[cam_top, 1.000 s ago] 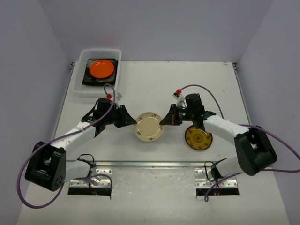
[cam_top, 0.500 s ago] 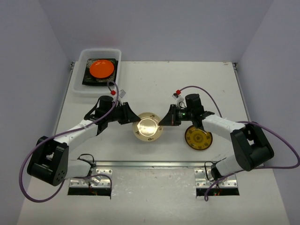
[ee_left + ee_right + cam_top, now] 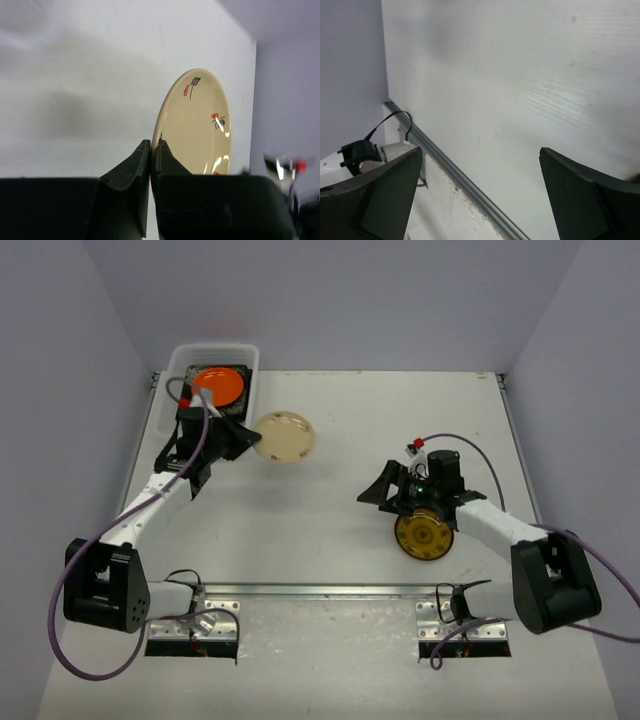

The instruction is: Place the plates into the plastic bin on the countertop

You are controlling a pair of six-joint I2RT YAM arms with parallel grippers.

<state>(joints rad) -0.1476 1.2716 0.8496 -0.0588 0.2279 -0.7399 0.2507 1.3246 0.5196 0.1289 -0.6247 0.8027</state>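
Observation:
My left gripper [image 3: 247,438] is shut on the rim of a cream round plate [image 3: 284,435] and holds it in the air just right of the plastic bin [image 3: 215,347]. In the left wrist view the cream plate [image 3: 200,125] stands on edge, pinched between my left gripper's [image 3: 152,147] two dark fingers. An orange round plate [image 3: 218,386] lies in the bin on dark square plates [image 3: 238,371]. A yellow-patterned round plate [image 3: 423,536] lies on the countertop [image 3: 330,540] under my right wrist. My right gripper [image 3: 378,491] is open and holds nothing, as the right wrist view shows [image 3: 480,150].
A metal rail [image 3: 320,590] runs along the countertop's front edge and also appears as the same rail [image 3: 455,177] in the right wrist view. Purple cables loop from both arms. Grey walls close in the back and the sides.
The left arm has taken the cream plate from the right gripper over the table's middle and carried it back and left, up to the bin. The right gripper has opened and drawn back to the right.

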